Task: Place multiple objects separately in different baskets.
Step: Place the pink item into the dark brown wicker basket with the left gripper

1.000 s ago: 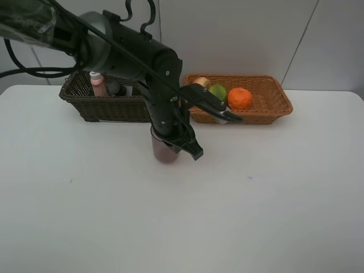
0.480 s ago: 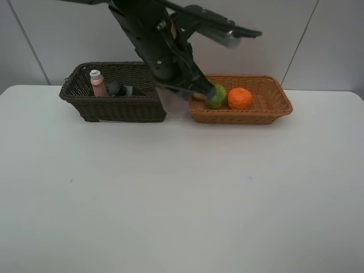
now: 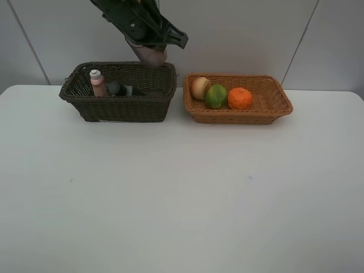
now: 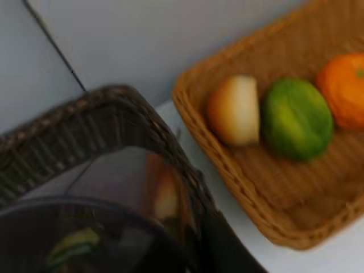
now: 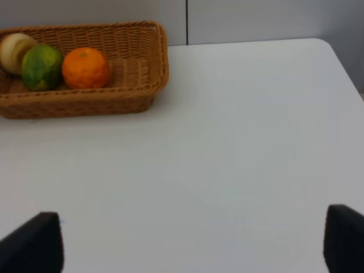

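My left gripper [image 3: 151, 48] is shut on the translucent purplish cup [image 3: 149, 55] and holds it in the air above the right rear corner of the dark brown basket [image 3: 119, 108]. The cup fills the near part of the left wrist view [image 4: 102, 227]. The pink white-capped bottle [image 3: 98, 83] and the dark pump bottle [image 3: 119, 89] lie in the dark basket. The light tan basket [image 3: 244, 118] holds the red-yellow fruit [image 3: 199, 87], the mango [image 3: 215, 96] and the orange [image 3: 240, 98]. My right gripper [image 5: 190, 244] is open and empty, well above the table, out of the high view.
The two baskets stand side by side at the back of the white table [image 3: 182, 193], next to the grey wall. The table's right edge shows in the right wrist view [image 5: 341, 62].
My left arm has lifted the cup off the table in front of the baskets and carried it up and back, to above the dark basket.
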